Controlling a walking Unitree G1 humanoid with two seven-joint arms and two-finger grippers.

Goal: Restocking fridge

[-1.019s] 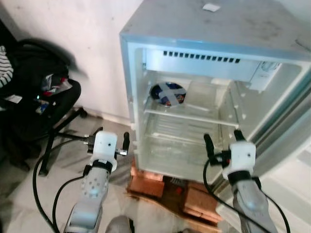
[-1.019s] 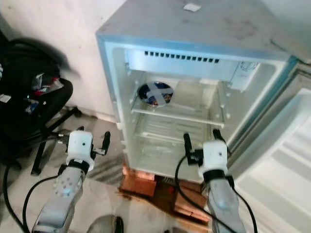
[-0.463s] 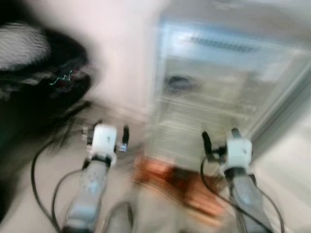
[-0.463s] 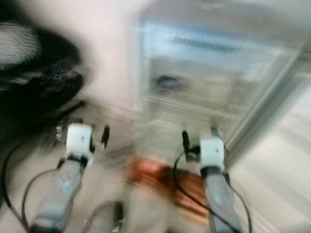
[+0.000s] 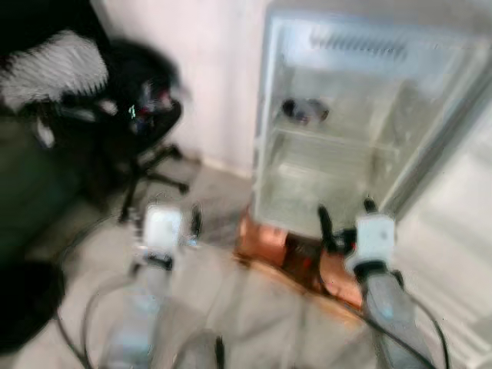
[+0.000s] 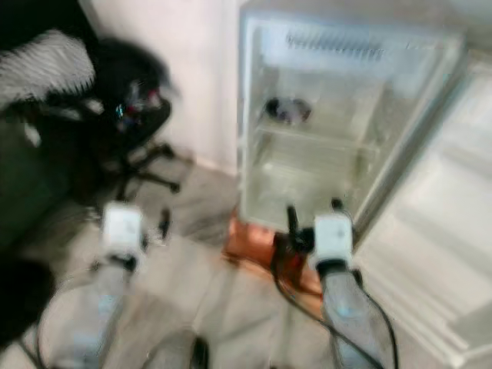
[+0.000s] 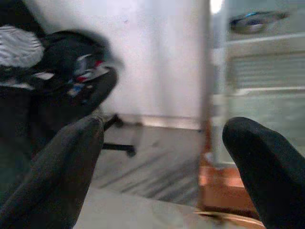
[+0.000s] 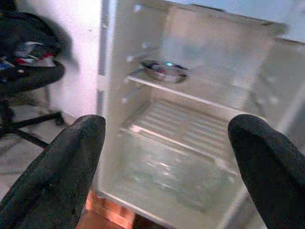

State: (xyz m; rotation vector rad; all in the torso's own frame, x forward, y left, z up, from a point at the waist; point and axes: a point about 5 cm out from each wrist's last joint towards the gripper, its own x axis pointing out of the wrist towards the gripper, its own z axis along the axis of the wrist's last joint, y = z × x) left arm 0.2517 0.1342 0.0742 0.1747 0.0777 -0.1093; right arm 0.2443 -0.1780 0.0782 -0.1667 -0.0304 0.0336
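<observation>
The small white fridge stands open ahead and to the right, blurred in the eye views. On its upper shelf lies a dark bowl with a pale pattern, the bowl sharper in the right wrist view. The lower shelves look bare. My left gripper is held out over the floor left of the fridge, open and empty. My right gripper is open and empty in front of the fridge's lower part, well short of it.
A black office chair piled with clutter stands at the left by the wall, with striped cloth beyond it. The fridge rests on reddish blocks. Its open door juts out at the right. Something dark sits low left.
The whole picture has shifted and blurred: the camera has pulled back and turned left, so the fridge looks smaller and further right. Both arms keep the same open pose.
</observation>
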